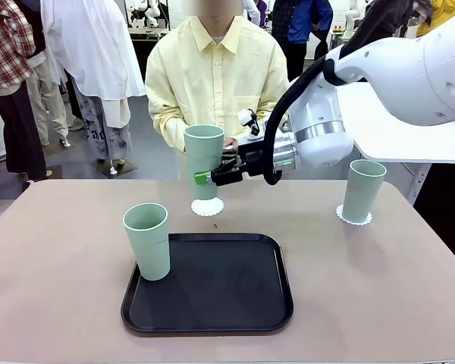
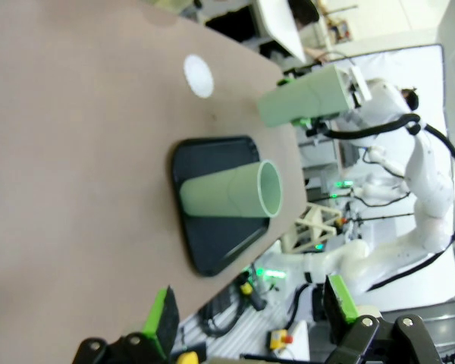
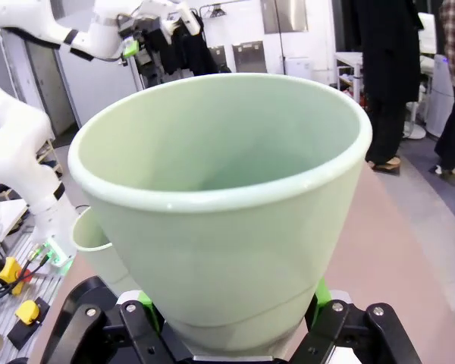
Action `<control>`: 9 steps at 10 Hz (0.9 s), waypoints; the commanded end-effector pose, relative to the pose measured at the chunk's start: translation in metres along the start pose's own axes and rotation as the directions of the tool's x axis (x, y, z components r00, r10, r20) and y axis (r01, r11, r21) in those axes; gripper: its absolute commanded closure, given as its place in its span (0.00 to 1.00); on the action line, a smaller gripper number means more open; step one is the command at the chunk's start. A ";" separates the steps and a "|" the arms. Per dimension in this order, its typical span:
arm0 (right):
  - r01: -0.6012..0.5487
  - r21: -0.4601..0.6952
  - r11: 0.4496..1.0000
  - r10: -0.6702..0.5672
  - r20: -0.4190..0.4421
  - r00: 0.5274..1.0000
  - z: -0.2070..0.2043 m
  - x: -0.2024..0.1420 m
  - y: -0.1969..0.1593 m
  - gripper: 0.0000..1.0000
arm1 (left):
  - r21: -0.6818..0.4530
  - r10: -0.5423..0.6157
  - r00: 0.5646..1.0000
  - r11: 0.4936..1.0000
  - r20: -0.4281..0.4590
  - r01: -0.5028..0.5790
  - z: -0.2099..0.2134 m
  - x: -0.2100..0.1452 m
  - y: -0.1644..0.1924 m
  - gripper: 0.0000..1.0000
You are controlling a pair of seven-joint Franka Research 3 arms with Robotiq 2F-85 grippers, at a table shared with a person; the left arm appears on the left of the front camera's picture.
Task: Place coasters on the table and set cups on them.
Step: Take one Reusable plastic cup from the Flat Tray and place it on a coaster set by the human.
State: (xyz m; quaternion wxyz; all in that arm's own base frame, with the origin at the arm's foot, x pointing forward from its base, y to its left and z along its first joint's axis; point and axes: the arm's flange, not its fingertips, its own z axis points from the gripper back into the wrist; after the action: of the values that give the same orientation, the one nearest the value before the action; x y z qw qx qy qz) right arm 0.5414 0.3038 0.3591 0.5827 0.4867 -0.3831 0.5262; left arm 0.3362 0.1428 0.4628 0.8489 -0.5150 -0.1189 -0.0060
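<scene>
**Front view.** The right arm (image 1: 409, 68) reaches in over the far edge of the desk (image 1: 61, 250). The right jaws are clamped on the side of the held cup (image 1: 203, 155). It is kept upright and lined up over a coaster (image 1: 207, 207) lying midway along the far edge, evidently being lifted off it. A second cup (image 1: 362, 189) stands on its own coaster (image 1: 353, 218) near the far right corner, and that pairing looks finished. A third cup (image 1: 147, 241) stands at the left side of a black tray (image 1: 212, 303) by the near edge, judged to be waiting its turn. A person (image 1: 212, 83) stands behind the far edge.

**Left wrist view.** The left jaws stand wide apart with nothing between them, off the desk's edge and clear of the work. The third cup (image 2: 227, 189) stands on the tray (image 2: 212, 250). A gap shows between the held cup's base and the white coaster (image 2: 199, 76), so the cup is judged already lifted clear.

**Right wrist view.** Green pads (image 3: 140, 307) press the held cup (image 3: 220, 205) from both sides low on its body. It is pale mint, smooth, handleless and empty, with a rounded rim, narrowing toward the base.
</scene>
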 end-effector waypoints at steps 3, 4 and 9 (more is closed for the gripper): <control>0.049 -0.025 0.998 -0.050 -0.035 0.998 -0.011 0.008 -0.064 1.00 | -0.013 -0.018 1.000 1.000 0.006 0.018 0.001 0.000 0.000 0.00; 0.046 -0.029 0.999 -0.047 -0.046 0.998 -0.011 0.006 -0.066 1.00 | -0.013 -0.018 1.000 1.000 0.006 0.018 0.001 0.000 0.000 0.00; 0.025 -0.035 0.999 -0.026 -0.034 0.999 -0.008 -0.001 -0.060 0.17 | -0.013 -0.018 1.000 1.000 0.006 0.018 0.001 0.000 0.000 0.00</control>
State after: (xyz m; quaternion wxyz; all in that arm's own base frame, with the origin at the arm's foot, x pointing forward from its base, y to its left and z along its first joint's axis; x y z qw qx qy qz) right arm 0.6001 0.3131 0.3460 0.6040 0.4728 -0.3756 0.5202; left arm 0.3362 0.1428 0.4628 0.8489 -0.5150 -0.1188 -0.0059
